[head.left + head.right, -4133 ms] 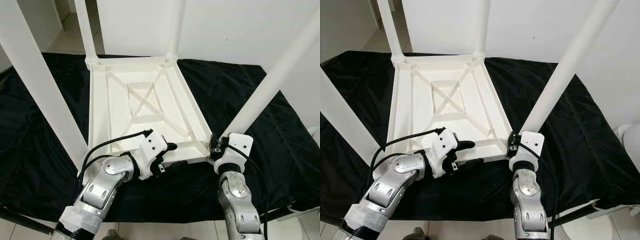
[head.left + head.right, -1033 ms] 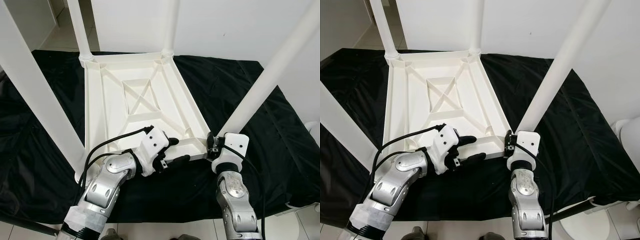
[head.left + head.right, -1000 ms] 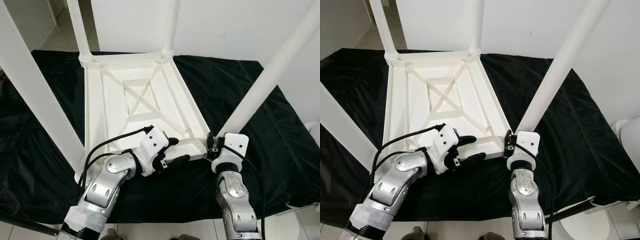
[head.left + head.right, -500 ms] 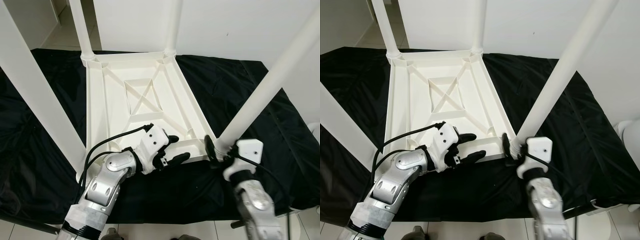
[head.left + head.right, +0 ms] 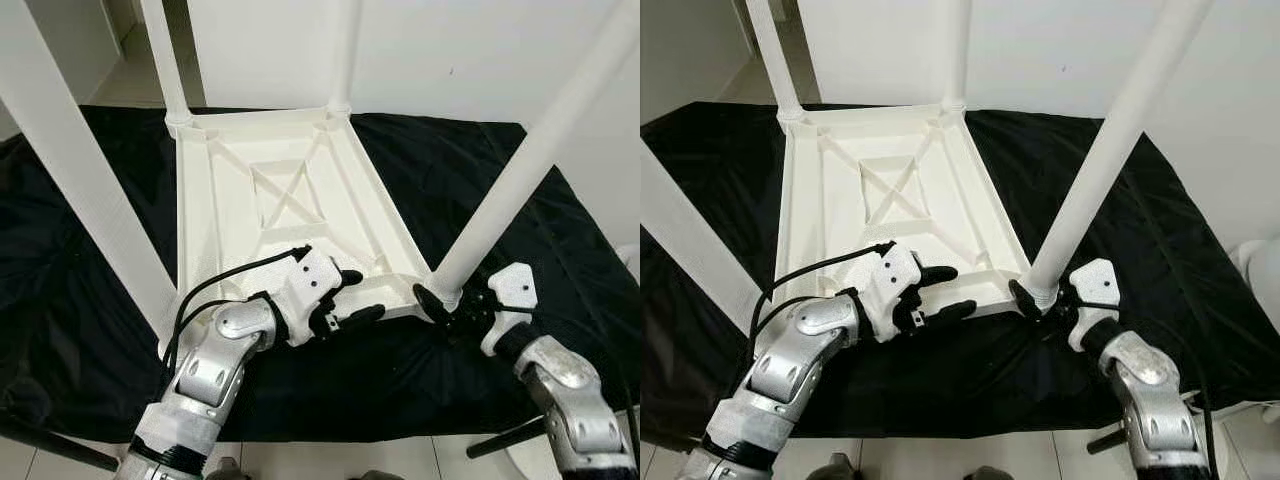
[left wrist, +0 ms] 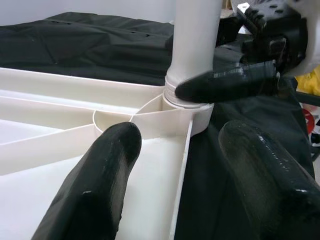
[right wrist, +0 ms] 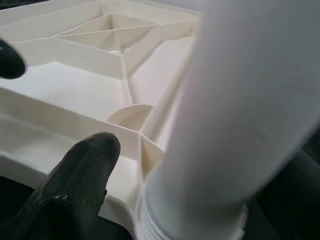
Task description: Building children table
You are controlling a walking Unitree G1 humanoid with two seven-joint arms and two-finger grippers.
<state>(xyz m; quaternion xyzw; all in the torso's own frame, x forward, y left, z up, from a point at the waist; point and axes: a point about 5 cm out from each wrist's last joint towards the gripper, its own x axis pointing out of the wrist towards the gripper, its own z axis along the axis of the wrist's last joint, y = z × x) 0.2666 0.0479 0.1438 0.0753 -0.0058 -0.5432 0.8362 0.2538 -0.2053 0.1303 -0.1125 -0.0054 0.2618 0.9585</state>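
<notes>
A white plastic tabletop lies upside down on a black cloth. Four white legs stand up from its corners: far left, far right, near left and near right. My left gripper is open and straddles the near rim of the tabletop, one finger inside the rim and the other outside. My right gripper is open around the base of the near right leg, where it meets the corner socket.
The black cloth covers the whole raised surface, with its front edge just below my arms. A white wall rises behind. A white rounded object stands at the far right, beyond the cloth. A dark bar crosses the bottom left.
My right arm has swung out to the right and its gripper has turned around the base of the near right leg. The left gripper stays over the near rim.
</notes>
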